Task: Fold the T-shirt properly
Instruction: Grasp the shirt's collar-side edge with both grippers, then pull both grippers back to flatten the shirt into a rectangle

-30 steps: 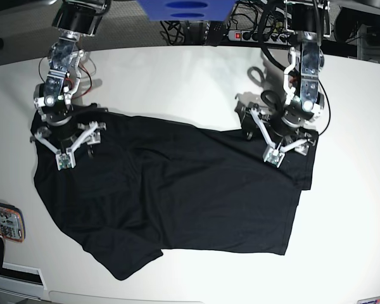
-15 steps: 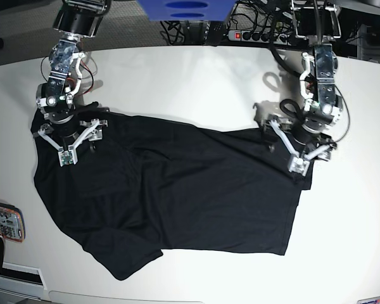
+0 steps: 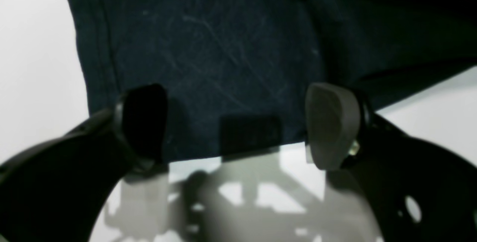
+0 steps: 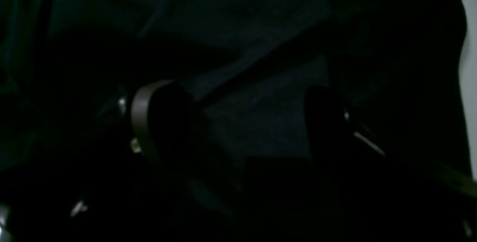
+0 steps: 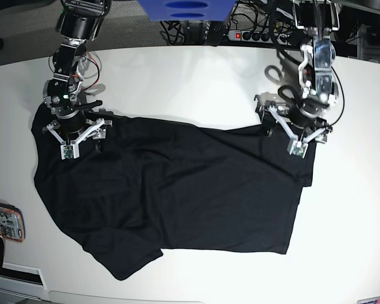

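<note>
Spanning the white counter (image 5: 190,76) centre, the black T-shirt (image 5: 177,190) lies flat w/ creases. Orange-edged device (image 5: 5,221) far left edge. Right hand (image 5: 77,138) upper left, jaws spread over cloth, gripping nothing. Cables, power strip (image 5: 253,36) behind. Left hand (image 5: 296,134) upper right, wide open at shirt edge.

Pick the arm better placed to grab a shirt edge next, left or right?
Left, probably. The left gripper is open with the T-shirt hem running between its fingers, white table just beyond. The right gripper, also open, hangs over mid-cloth with no edge between its fingers.
</note>
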`<state>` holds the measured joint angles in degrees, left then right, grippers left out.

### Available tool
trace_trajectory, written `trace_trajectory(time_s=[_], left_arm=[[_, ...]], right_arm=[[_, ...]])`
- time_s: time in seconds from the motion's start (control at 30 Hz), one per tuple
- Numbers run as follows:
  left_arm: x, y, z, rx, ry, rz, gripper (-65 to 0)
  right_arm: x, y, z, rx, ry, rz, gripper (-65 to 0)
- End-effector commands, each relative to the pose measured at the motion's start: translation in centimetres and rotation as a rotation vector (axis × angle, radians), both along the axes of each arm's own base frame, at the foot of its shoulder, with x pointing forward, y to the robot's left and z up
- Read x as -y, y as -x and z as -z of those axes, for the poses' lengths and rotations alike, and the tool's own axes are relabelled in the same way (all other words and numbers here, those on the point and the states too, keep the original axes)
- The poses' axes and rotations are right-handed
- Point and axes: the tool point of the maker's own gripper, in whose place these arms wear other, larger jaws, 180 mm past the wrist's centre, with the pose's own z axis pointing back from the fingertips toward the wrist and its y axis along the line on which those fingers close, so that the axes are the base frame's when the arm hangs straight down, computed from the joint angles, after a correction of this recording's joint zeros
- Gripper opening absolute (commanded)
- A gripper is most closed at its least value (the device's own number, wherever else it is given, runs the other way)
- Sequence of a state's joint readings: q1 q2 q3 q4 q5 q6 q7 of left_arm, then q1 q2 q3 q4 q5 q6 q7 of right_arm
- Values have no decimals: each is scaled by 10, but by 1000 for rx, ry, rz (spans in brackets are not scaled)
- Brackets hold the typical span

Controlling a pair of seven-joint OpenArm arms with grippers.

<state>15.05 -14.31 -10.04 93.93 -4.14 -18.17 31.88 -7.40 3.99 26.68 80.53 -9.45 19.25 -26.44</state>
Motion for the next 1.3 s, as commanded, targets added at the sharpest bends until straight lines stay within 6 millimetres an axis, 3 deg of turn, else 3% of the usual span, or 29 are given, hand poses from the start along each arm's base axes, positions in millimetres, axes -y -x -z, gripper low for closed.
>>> trace_trajectory(time_s=[0.0, 0.1, 0.2, 0.33, 0.7, 1.03, 1.27], left_arm=[[-2, 13, 3, -34, -26, 17, -77], [-2, 27, 6, -54, -32, 24, -77], [-3, 33, 8, -66, -35, 24, -77], [-17, 49, 9, -86, -57, 1, -77], [-8, 93, 8, -143, -65, 36, -77], [-9, 118, 8, -222, -89, 45, -77], [-2, 132, 7, -243, -42, 37, -77]], right_arm=[[6, 21, 16, -103, 48, -12, -152], [16, 38, 22, -131, 55, 15, -152], [20, 35, 13, -107, 69, 20, -152], [20, 50, 12, -120, 85, 14, -152], [46, 86, 17, -169, 113, 77, -152], [67, 118, 8, -192, 161, 118, -152], [70, 131, 4, -205, 179, 117, -152]])
